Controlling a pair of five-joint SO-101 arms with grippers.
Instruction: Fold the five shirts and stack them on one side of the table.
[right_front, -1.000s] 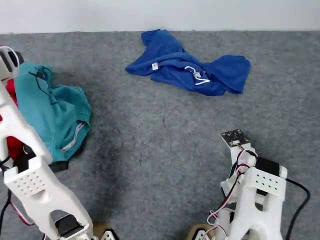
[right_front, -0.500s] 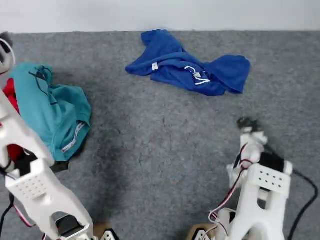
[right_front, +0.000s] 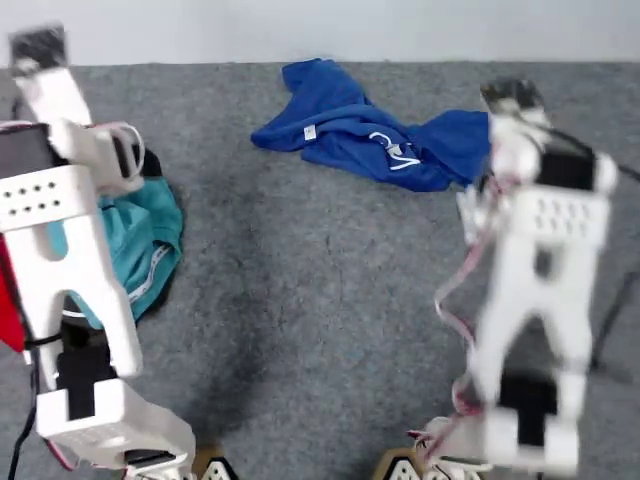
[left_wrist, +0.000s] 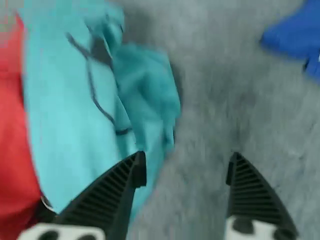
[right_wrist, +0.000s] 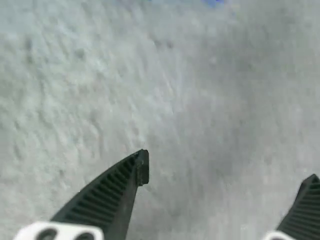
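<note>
At 12 o'clock on the grey surface (right_front: 300, 330), in the high view, lies the blue shirt (right_front: 375, 130), crumpled and unfolded. A small white label (right_front: 310, 132) sits near its 9 o'clock end and a white drawstring near its middle; the label is too small to read. The shirt's long axis runs roughly from 9 to 3 o'clock, dipping slightly toward 4.

At 9 o'clock lies the teal shirt (right_front: 150, 235), bunched in loose folds with a pale stripe along its hem. A red shirt (right_front: 12, 300) lies against it at the surface's edge.

The left arm (right_front: 70, 220) stands over the teal shirt. Its end effector (left_wrist: 187, 165) has its jaws apart and holds nothing, poised above the teal shirt's edge and the grey beside it. The right arm (right_front: 540, 230) rises at 3 o'clock, next to the blue shirt's 3 o'clock end. Its end effector (right_wrist: 227, 170) is spread wide and empty above bare surface.
</note>
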